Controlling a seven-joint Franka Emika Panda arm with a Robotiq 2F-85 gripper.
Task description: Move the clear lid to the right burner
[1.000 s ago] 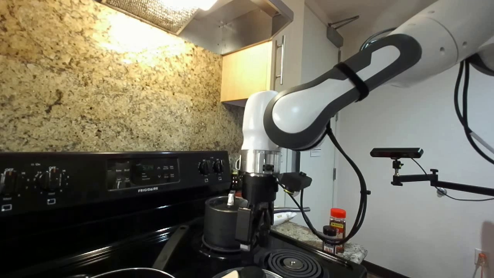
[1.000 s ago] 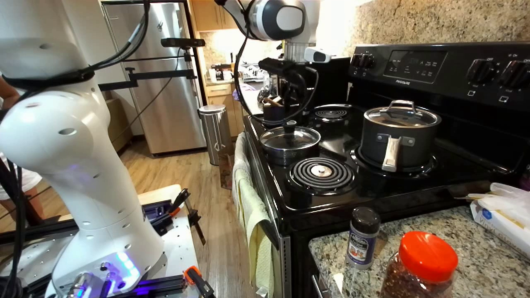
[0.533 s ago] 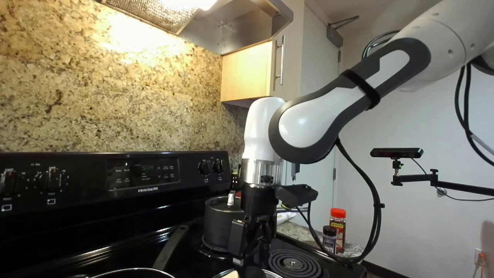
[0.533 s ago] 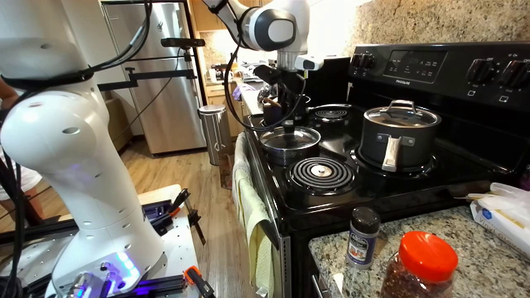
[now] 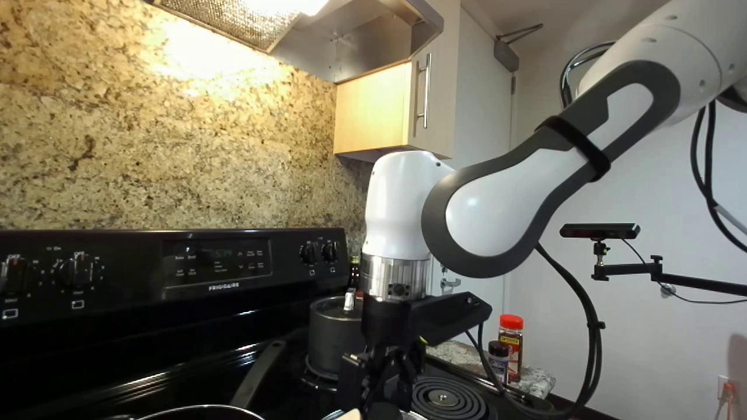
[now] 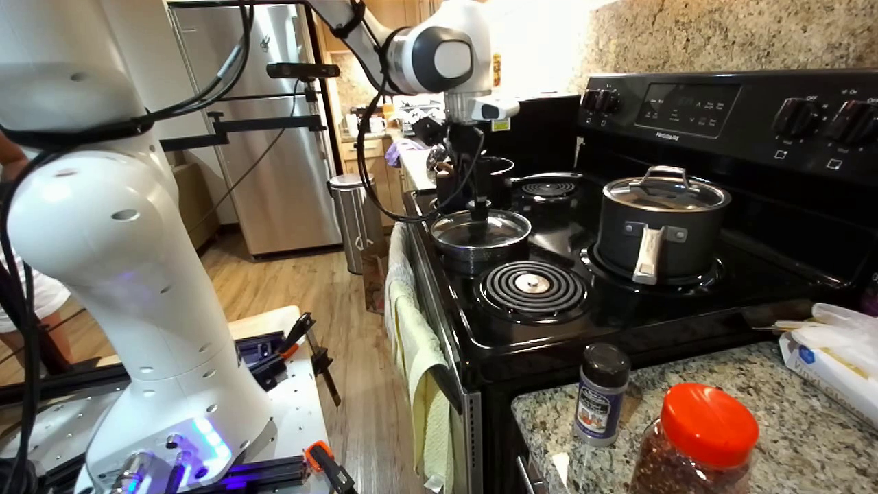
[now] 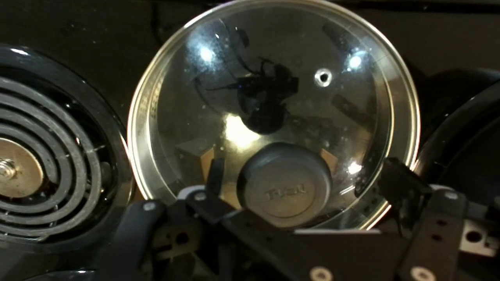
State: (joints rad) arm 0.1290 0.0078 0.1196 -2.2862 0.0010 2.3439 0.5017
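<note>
In the wrist view the gripper (image 7: 307, 173) has its fingers (image 7: 404, 183) spread wide, one on each side of the knob (image 7: 287, 185), with glass showing between. Contact cannot be told: in an exterior view dark fingers merge with dark knob. The knob belongs to the clear lid (image 7: 297, 117), which rests level over the cooktop (image 6: 617, 312), just inside its front edge; a pan beneath bears it. A coil burner (image 6: 534, 291) sits between lid and the counter's (image 6: 549, 415) rounded front corner, its ring just beside the lid's rim. On the lid's opposite side a dark pan (image 7: 465, 148) crowds close. Black cooktop runs back toward the saucepan (image 6: 699, 250), whose handle points at the counter's stove-side edge. By the counter's corner stands a spice bottle (image 6: 600, 398); a red-capped jar (image 6: 699, 439) stands farther from the stove, and a white box (image 6: 830, 376) lies by the stove-side edge, toward the back. Only the wrist view shows the lid's vent hole (image 7: 323, 77) and the knob's lettering. An exterior view cuts the lid to a sliver, yet shows a long dark handle (image 5: 257, 373) slanting across the cooktop.
</note>
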